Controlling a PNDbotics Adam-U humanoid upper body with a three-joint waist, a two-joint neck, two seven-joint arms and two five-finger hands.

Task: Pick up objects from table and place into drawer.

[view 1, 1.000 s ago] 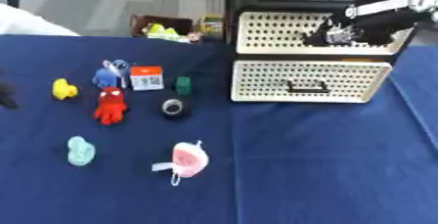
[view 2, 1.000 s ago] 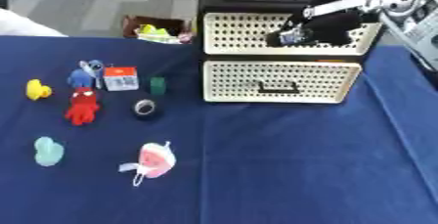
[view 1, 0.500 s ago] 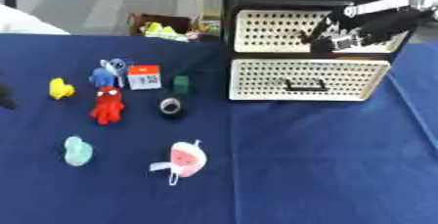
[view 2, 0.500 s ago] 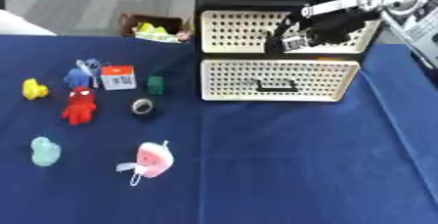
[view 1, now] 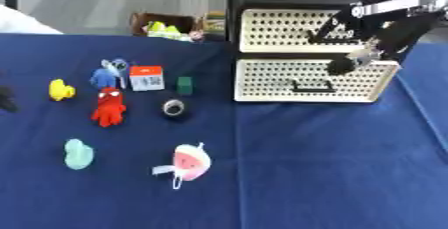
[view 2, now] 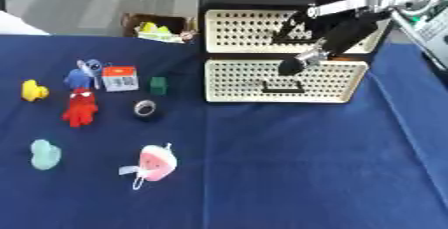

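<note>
One digit of the right hand (view 2: pixel 337 33), straight, has dropped toward the lower drawer (view 2: pixel 284 80).

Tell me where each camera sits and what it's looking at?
Left eye view: in the robot's head, looking down at the blue table, the toys and the drawer box; the right hand reaches in from the upper right, and a dark bit at the left edge can't be made out.
Right eye view: the head's other eye, same downward look; the right hand's fingers hang before the drawers.
Both share the same moment: the table, toys, drawer box and right hand.
</note>
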